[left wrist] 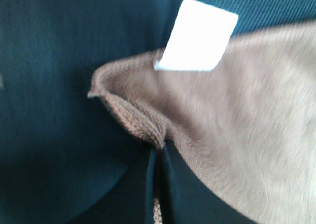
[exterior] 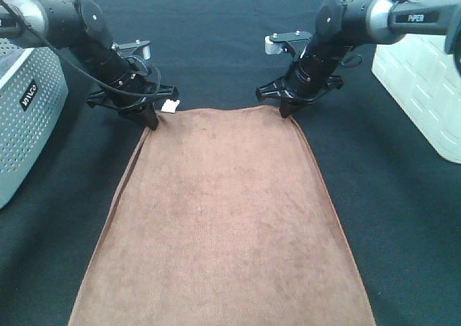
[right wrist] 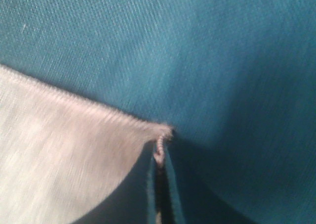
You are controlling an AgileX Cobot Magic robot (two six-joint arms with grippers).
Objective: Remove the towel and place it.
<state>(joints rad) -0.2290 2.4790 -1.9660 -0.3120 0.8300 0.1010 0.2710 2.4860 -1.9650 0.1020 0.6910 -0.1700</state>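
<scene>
Lying flat along the middle of the black cloth-covered bench (exterior: 216, 38), the large rectangular reddish-brown terry towel (exterior: 223, 225) runs from the near edge of the high view up to the two arms. Its far edge sits between the tools, and a small white tag (exterior: 170, 106) sticks out at the far left corner.

The left tool (exterior: 153, 119) is closed on that corner: in the left wrist view the towel (left wrist: 237, 125) bunches into a raised fold just where the dark fingers (left wrist: 170, 194) meet, with the white tag (left wrist: 197, 36) beside the pinch.

The right tool (exterior: 284, 111) is closed on the far right corner; the right wrist view shows the hem of the towel (right wrist: 59, 174) drawn to a point and pinched between the fingers (right wrist: 170, 194).

A grey perforated basket (exterior: 25, 117) with a dark label stands at the left edge of the bench, just beside the left arm. A white panelled container (exterior: 425, 88) stands at the right edge, apart from the towel.
</scene>
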